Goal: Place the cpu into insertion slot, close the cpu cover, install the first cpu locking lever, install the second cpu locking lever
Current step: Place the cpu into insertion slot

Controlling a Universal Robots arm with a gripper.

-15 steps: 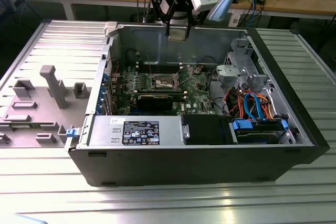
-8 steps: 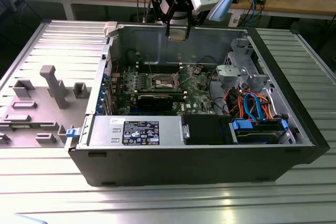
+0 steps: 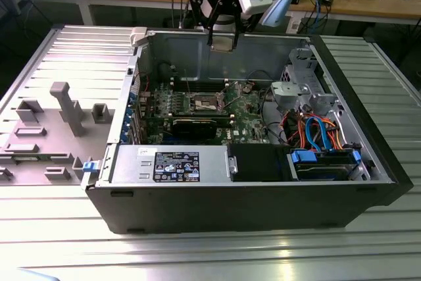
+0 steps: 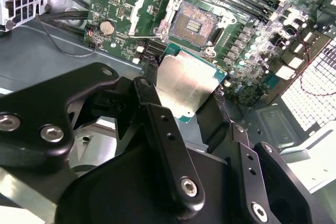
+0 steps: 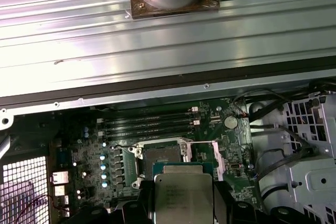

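Silver cpu (image 4: 186, 85) gripped at 2 edges by fingers (image 4: 147, 98) | clear above insertion slot (image 4: 195, 24) | cpu cover (image 4: 137, 13) open

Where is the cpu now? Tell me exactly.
In the second wrist view, the small square silver-topped green-rimmed cpu sits clamped in the black gripper, hanging clear of the empty tan-gold insertion slot.

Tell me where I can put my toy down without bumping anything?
Bare spots: the ribbed metal table in front of the computer case, and the strip on the exterior view's right of it. Crowded: inside the case, with cables, the green board, and the gripper holding the cpu above the insertion slot. The grey fixture has blocks standing up.
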